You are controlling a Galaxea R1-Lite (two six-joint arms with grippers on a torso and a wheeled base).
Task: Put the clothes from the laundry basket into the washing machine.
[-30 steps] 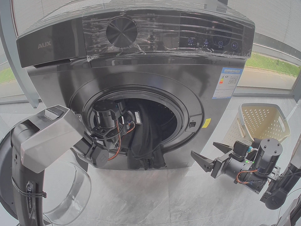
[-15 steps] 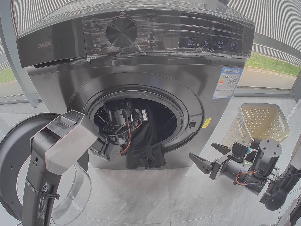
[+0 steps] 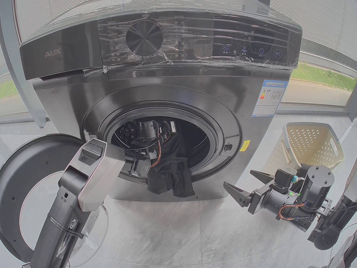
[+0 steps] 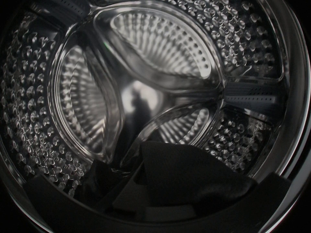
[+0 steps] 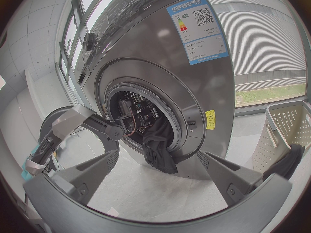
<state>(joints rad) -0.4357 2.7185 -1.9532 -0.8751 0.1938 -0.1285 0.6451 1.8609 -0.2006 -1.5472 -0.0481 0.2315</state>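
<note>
The grey washing machine stands with its round opening uncovered. A black garment hangs out over the lower rim of the opening, part inside and part dangling in front. My left gripper sits inside the drum, beside the garment's upper part. In the left wrist view the steel drum surrounds dark cloth lying at its front edge. My right gripper hovers open and empty above the floor, right of the machine. The cream laundry basket stands behind it, with a black cloth draped over its rim.
The machine's round door is swung open to the left, close to my left arm. Pale tiled floor lies in front of the machine. Windows and a grey pillar run behind.
My left arm has pushed deeper into the drum. The black garment has been drawn up and inward, so less of it hangs below the rim. The right gripper has barely shifted.
</note>
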